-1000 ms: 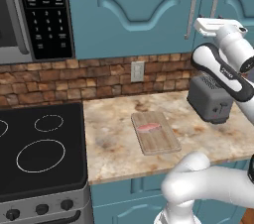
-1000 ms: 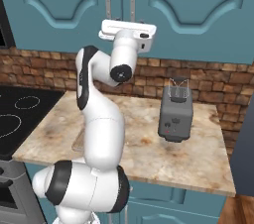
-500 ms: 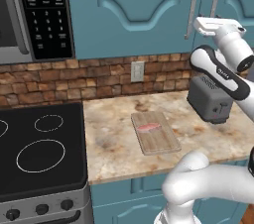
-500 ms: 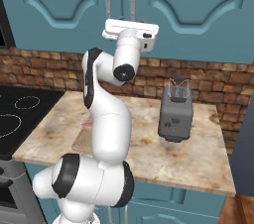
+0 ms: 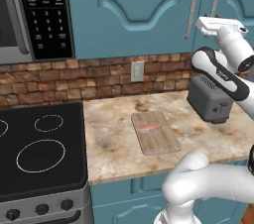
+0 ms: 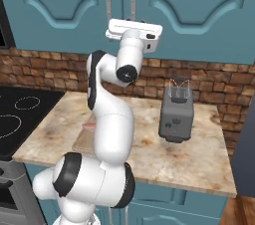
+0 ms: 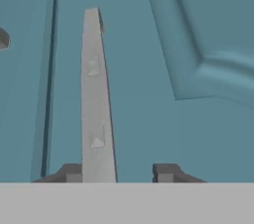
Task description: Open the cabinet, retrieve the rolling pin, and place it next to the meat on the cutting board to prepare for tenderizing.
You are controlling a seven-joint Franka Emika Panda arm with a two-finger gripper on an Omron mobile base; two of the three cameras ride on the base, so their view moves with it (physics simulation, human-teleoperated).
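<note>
In the left base view, the big blue cabinet (image 5: 149, 10) hangs on the wall above the bench (image 5: 114, 143), and both its doors are closed. Two long silver handles (image 5: 191, 9) run up and down near the middle of the doors. The white arm reaches up so that the end effector (image 5: 208, 24) is right at the lower end of the handles. On the bench lies the cutting board (image 5: 158, 136), and the little pink meat (image 5: 148, 128) rests on the part of the board nearer the wall. A grey toaster (image 5: 211, 100) stands to the right of the board, well apart from it. A black stove top (image 5: 34, 148) sits to the left of the bench, and a microwave (image 5: 34, 12) hangs above it. In the right base view, the arm rises in front and the end effector (image 6: 130, 26) is pressed close to the bottom of the two handles, but the white hand hides the fingers. The toaster (image 6: 176, 114) stands on the bench (image 6: 199, 159) to the right of the arm. A bit of the board (image 6: 84, 142) peeks out behind the arm. In the hand view, one silver handle (image 7: 96, 99) stands between the two dark fingers (image 7: 166, 172), close to the left one, with a gap to the right one. The end effector (image 7: 118, 173) is open around the handle, and it is not gripping it yet. The rolling pin is not to be seen with the doors closed.
</note>
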